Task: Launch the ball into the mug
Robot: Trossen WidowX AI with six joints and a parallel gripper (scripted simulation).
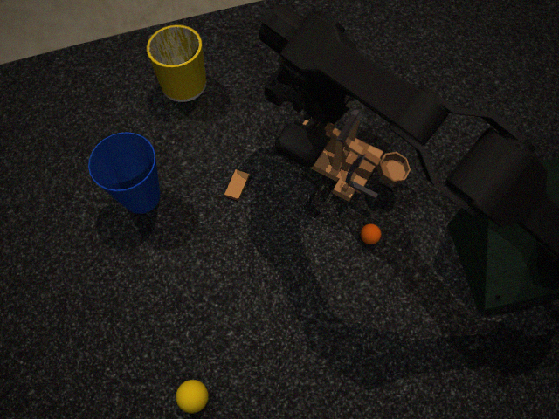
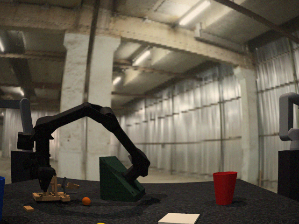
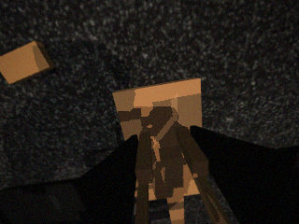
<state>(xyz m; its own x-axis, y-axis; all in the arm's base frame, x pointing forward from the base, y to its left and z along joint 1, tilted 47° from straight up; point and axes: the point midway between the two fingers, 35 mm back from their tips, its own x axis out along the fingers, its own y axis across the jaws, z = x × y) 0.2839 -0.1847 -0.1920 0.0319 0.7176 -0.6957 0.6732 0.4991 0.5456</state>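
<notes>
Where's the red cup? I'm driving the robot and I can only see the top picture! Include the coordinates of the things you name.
Observer: The red cup (image 2: 224,188) stands upright on the dark tabletop (image 2: 260,207), on the other side of the green wedge (image 1: 510,271) (image 2: 111,183) from the catapult (image 1: 345,191) (image 2: 44,198) (image 3: 192,89).
Operator: Okay! Is anything else hiding from me?
Observer: Yes, a flat white slab (image 2: 180,218) lies near the front edge of the exterior picture.
Operator: And what are the jaws doing? The arm is in my way!
Observer: The wrist view shows the jaws on both sides of the catapult's wooden frame, shut on it.
</notes>
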